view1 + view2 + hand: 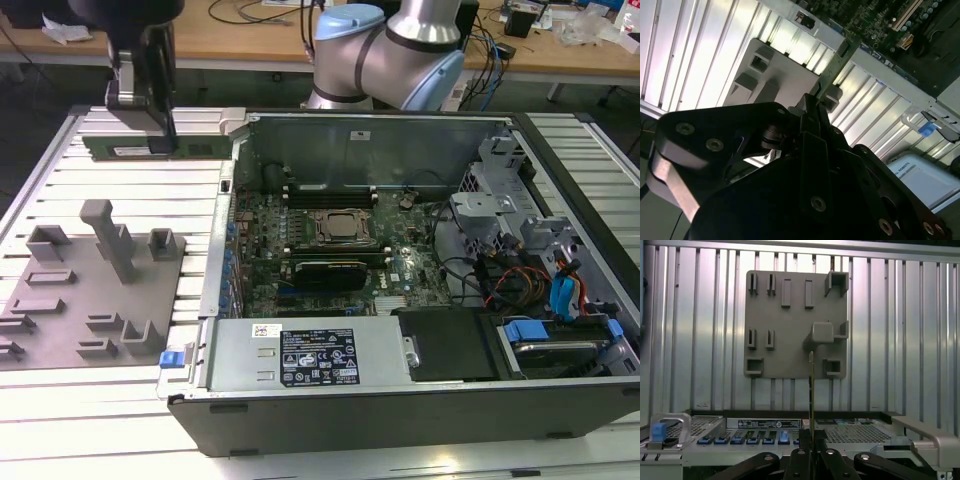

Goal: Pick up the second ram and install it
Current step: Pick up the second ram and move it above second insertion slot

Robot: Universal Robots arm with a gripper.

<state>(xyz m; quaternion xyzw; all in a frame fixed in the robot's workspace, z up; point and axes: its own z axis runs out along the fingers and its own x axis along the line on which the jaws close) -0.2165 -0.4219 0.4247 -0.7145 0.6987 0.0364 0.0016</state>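
Your claw (pixel 161 138) is pinching the second ram (pixel 110 150) near its middle. The stick's long side runs level, from the exterior view's left to its right. It seems to hang over the far part of the table (pixel 130 200), behind the gray tray (pixel 60 300) and beside the computer case (pixel 400 410). It has a white label, too small to read.

exterior view: high, off the near side of the open PC case (pixel 400 420), looking down and toward the far benches. Wide, takes in the slatted table (pixel 100 430).
first wrist view: straight down along the gripper (pixel 811 460) onto the gray tray (pixel 790 315), second ram (pixel 811 390) edge-on. Mid-range.
second wrist view: tight behind the gripper body, tilted, oblique.
shared: tray, table slats and case edge in all three.
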